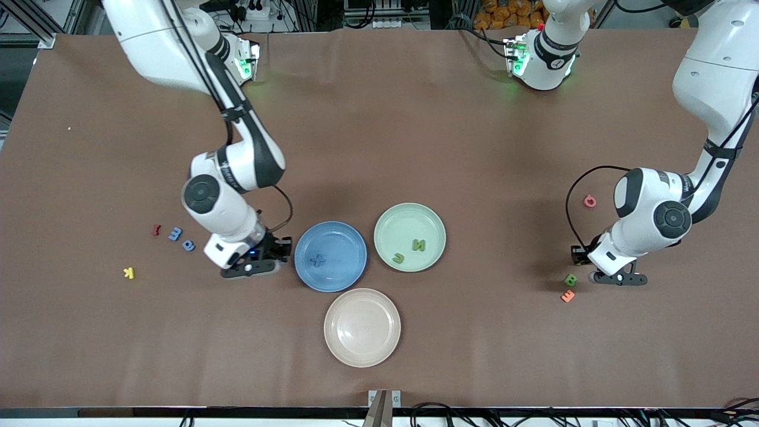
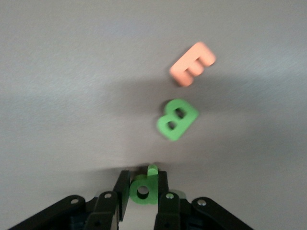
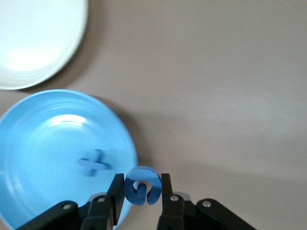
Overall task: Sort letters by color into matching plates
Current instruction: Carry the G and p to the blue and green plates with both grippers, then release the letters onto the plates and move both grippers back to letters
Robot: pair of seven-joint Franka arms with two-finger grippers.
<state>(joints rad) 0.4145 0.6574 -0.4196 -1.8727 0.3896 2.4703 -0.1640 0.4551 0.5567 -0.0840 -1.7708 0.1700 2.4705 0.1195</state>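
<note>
My right gripper (image 1: 254, 268) is shut on a blue letter (image 3: 141, 185) beside the rim of the blue plate (image 1: 347, 240), at the side toward the right arm's end of the table. A blue cross-shaped letter (image 1: 319, 260) lies in that plate. Two more blue letters (image 1: 175, 233) (image 1: 188, 244) lie on the table near the right arm. Two green letters (image 1: 419, 244) (image 1: 398, 258) lie in the pale green plate (image 1: 409, 218). My left gripper (image 1: 616, 278) is shut on a green letter d (image 2: 145, 187) low at the table. Beside it lies a green B (image 1: 570, 279).
A beige plate (image 1: 362, 327) sits nearer the front camera than the two coloured plates. An orange E (image 1: 567, 295) lies next to the green B. A pink letter (image 1: 589, 201) lies near the left arm. A red letter (image 1: 156, 229) and a yellow K (image 1: 128, 272) lie near the right arm.
</note>
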